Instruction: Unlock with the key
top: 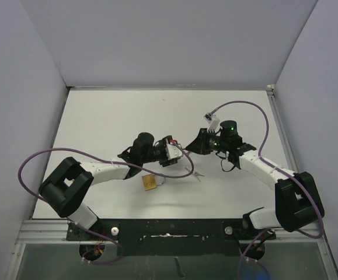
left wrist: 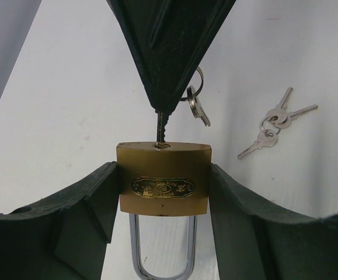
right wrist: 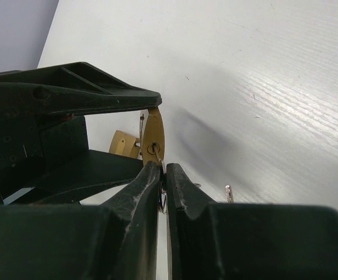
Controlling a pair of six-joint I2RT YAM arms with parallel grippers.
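Now: left gripper [left wrist: 164, 184] partway open, clamped on the sides of the brass padlock [left wrist: 180, 163], shackle toward its wrist. At the padlock's keyway end, the key [left wrist: 161, 125] is partly inserted, pinched by the closed right gripper [right wrist: 163, 172]. Beyond the padlock, spare keys [left wrist: 274, 122] lie on the table [left wrist: 69, 87]. Risk: an off-axis turn could bind the key or twist the padlock loose.

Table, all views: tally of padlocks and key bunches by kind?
Padlocks: 2 (held padlock in the left gripper; loose padlock)
Key bunches: 2 (gripped key bunch in the right gripper; loose key bunch)
Total: 4
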